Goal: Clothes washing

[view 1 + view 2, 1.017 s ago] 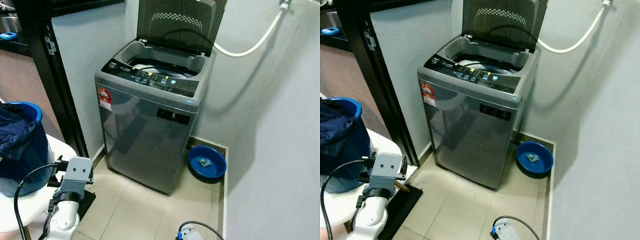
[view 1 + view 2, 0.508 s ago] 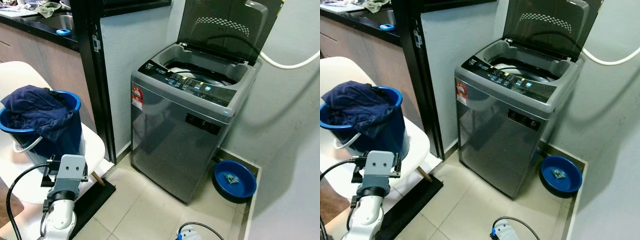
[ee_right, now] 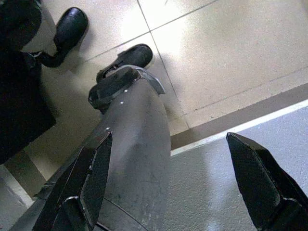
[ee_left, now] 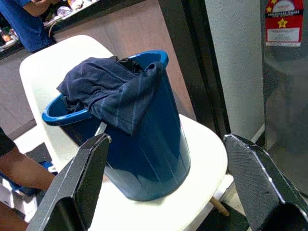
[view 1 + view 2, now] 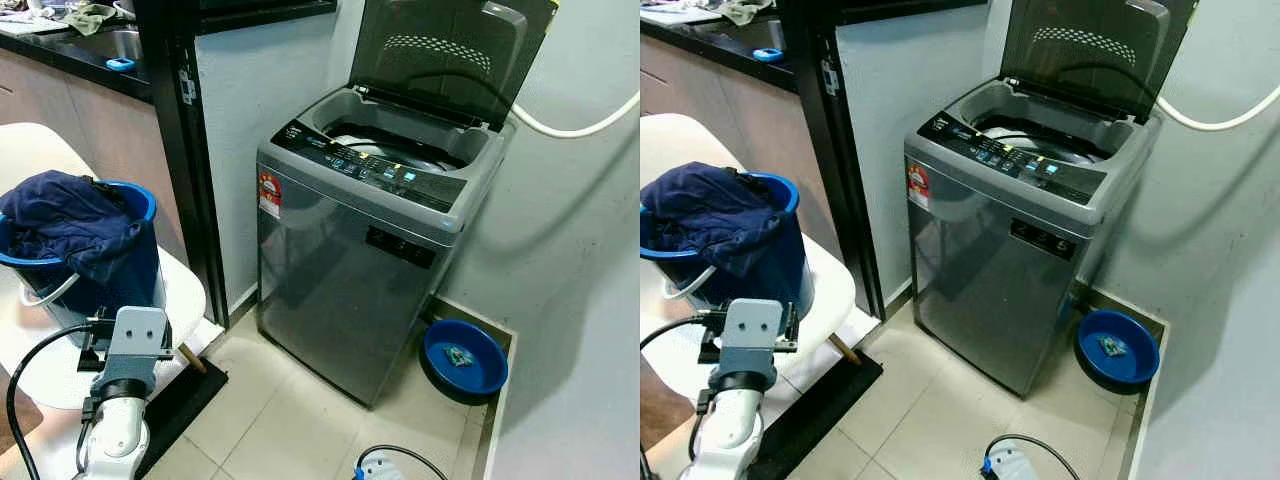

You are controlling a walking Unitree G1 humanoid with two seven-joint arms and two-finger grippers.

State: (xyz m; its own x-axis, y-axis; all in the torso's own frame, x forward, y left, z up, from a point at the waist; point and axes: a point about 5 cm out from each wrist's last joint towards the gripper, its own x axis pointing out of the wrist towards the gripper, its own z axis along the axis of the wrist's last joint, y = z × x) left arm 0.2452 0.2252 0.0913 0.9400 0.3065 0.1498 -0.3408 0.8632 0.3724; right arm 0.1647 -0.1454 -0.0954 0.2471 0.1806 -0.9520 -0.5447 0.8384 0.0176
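Blue plastic bucket (image 5: 95,275), heaped with dark navy clothes (image 5: 70,222), stands on a white chair (image 5: 175,295) at nine o'clock in the head camera's view, raised to a height the arms can reach without the robot stooping. At one o'clock, just past a black door frame (image 5: 185,150), the grey top-loading washing machine (image 5: 350,270) waits with its lid (image 5: 440,55) tipped back against the wall, the drum left open for loading. A white hose (image 5: 575,125) runs along the wall behind it, and a blue basin (image 5: 465,357) sits on the tiled floor (image 5: 290,425) at the machine's foot, at four o'clock.

The left claw (image 4: 168,187) is spread wide and empty, its two black fingers (image 4: 84,178) framing the bucket in the wrist view, near it but not touching; it looks lined up for a reach at the laundry. The right claw (image 3: 178,183) is also wide and empty, hanging idle and pointed down at the floor beside the robot's own leg (image 3: 125,159).

A person's arm (image 4: 24,171) shows low beside the chair. Judging by the full bucket, no garment has yet gone across to the machine.
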